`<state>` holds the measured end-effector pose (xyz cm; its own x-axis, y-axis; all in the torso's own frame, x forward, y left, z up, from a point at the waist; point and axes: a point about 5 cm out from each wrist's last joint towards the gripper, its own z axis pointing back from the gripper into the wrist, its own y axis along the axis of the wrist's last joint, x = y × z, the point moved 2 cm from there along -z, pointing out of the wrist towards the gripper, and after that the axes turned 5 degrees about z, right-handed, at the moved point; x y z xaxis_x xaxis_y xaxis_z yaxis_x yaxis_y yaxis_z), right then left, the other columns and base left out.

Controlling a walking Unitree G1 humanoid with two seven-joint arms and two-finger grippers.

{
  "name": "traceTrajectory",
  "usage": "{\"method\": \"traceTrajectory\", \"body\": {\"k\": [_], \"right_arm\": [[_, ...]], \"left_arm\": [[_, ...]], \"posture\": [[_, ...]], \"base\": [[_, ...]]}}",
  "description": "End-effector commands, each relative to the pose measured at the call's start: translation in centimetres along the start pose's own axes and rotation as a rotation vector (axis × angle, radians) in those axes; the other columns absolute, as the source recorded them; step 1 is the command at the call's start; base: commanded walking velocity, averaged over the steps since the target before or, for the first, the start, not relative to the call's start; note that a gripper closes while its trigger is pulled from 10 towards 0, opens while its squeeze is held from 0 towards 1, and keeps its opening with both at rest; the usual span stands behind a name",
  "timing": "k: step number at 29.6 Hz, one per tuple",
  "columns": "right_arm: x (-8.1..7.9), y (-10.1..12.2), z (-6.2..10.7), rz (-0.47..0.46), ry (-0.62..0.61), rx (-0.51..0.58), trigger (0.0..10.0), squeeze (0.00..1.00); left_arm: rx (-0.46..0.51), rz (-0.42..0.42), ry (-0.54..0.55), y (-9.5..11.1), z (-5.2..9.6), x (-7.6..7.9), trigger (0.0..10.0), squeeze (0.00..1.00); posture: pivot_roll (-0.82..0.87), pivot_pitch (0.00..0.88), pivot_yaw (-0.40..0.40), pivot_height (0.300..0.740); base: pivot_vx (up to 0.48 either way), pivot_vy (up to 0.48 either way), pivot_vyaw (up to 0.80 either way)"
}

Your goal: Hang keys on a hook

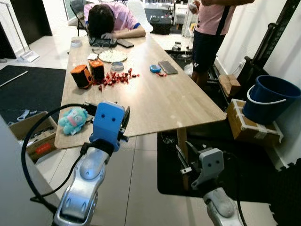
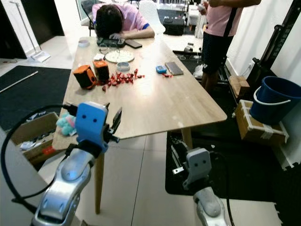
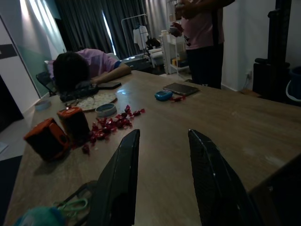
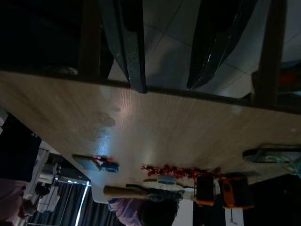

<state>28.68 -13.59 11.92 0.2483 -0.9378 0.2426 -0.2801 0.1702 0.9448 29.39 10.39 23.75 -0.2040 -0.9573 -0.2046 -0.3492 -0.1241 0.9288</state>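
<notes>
The left hand [image 3: 160, 179] is hovering at the near edge of the wooden surface [image 1: 160, 101], its two black fingers [image 3: 120, 183] spread apart and gripping nothing. Just beyond it, at the near left corner of the surface, a teal plush toy [image 1: 73, 120] is lying, and beside it the left wrist view is showing a green clip with a dark ring [image 3: 75, 205], which may be the keys, though it is too dark to tell. The right hand [image 4: 167, 52] is hanging lower, off the near right corner of the surface and above the black floor mat [image 1: 235, 174], with its fingers also parted and empty.

Further along the left side, two orange and black objects [image 1: 89, 73] are sitting next to a scatter of small red pieces [image 1: 115, 77]. Toward the middle, a small blue item [image 1: 155, 68] and a dark flat phone-like slab [image 1: 167, 67] are lying side by side. At the far end, a person in a pink shirt [image 1: 115, 19] is resting their head on the surface near a round plate [image 1: 112, 56]. Another person [image 1: 209, 33] is standing by the far right edge. A blue bucket [image 1: 268, 99] is sitting on a cardboard box [image 1: 251, 127] off to the right.
</notes>
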Motion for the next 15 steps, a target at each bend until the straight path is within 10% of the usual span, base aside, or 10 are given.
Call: {"method": "traceTrajectory", "body": {"k": [1, 15], "right_arm": [[-0.44, 0.08, 0.02, -0.005, 0.019, -0.007, 10.0, 0.00], [-0.68, -0.03, 0.09, -0.004, 0.042, -0.022, 10.0, 0.00]], "left_arm": [[-0.007, -0.013, 0.015, 0.01, 0.22, -0.25, 10.0, 0.00], [-0.029, -0.020, 0.010, -0.19, 0.36, -0.39, 10.0, 0.00]], "posture": [[0.06, 0.119, -0.012, 0.740], [0.06, 0.114, -0.013, 0.740]], "base": [[0.480, 0.000, 0.00], [0.332, 0.000, 0.00]]}}
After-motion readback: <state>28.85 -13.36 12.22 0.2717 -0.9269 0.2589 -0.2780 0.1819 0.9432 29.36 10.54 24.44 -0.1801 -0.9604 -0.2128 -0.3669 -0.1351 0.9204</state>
